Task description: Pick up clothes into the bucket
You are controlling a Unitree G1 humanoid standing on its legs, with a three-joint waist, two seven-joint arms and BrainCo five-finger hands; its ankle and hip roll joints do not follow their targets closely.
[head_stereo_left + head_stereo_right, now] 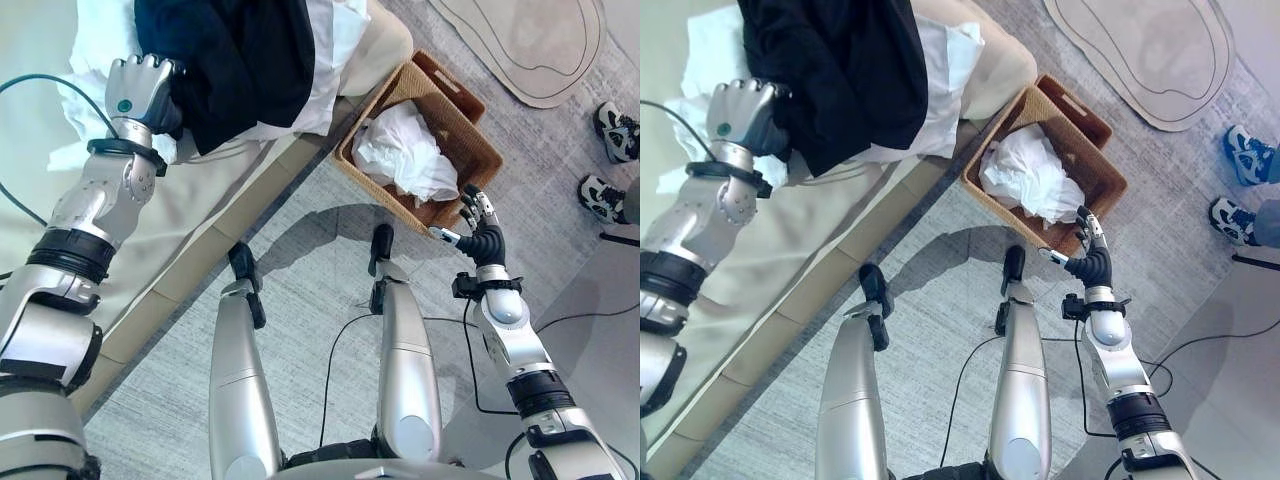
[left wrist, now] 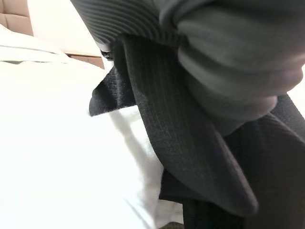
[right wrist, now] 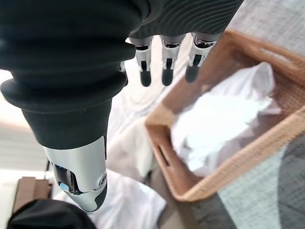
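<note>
Left hand [image 1: 150, 85] grips the dark garment [image 1: 235, 60] (right hand [image 1: 482, 232] idle).

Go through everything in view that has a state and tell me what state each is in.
Left hand: on the black garment's edge, fingers hidden.
Right hand: open, empty, beside the basket.
Black garment: on the sofa, over white clothes.
White clothes: on the sofa.
Basket: upright, holding a crumpled white garment.
</note>
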